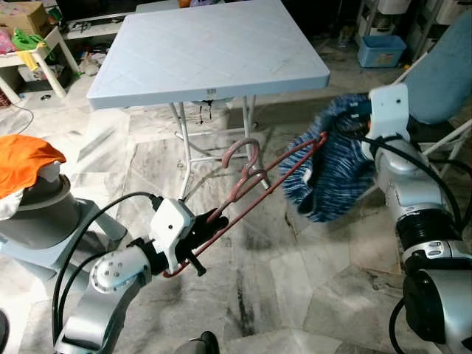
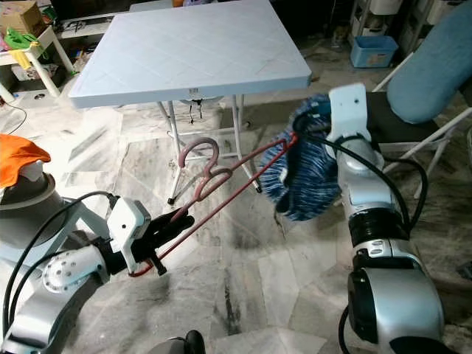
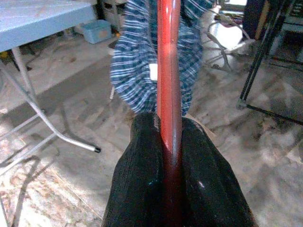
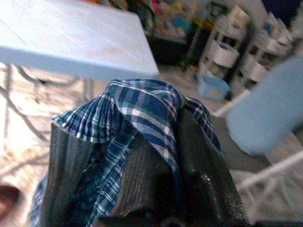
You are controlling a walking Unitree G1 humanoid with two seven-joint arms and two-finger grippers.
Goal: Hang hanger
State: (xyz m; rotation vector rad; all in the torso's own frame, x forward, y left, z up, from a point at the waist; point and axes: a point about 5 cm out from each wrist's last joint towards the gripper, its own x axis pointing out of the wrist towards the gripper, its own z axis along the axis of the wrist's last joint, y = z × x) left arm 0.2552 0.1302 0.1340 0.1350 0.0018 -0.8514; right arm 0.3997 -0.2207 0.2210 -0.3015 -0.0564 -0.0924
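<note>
While pincers hold hanger (image 1: 254,188) w/ shirt (image 1: 335,158), table (image 1: 214,51) stands behind.

the desk (image 1: 214,51) stands ahead on the floor (image 1: 295,280). in front of it the hanger (image 1: 247,188) reaches from the left gripper (image 1: 210,221) across to the shirt (image 1: 335,158) on the right.

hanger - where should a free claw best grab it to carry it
Probably the bare bottom bar of the hanger, near the left claw, coming from below. The far end is in front of the plaid shirt held by the right claw.
</note>
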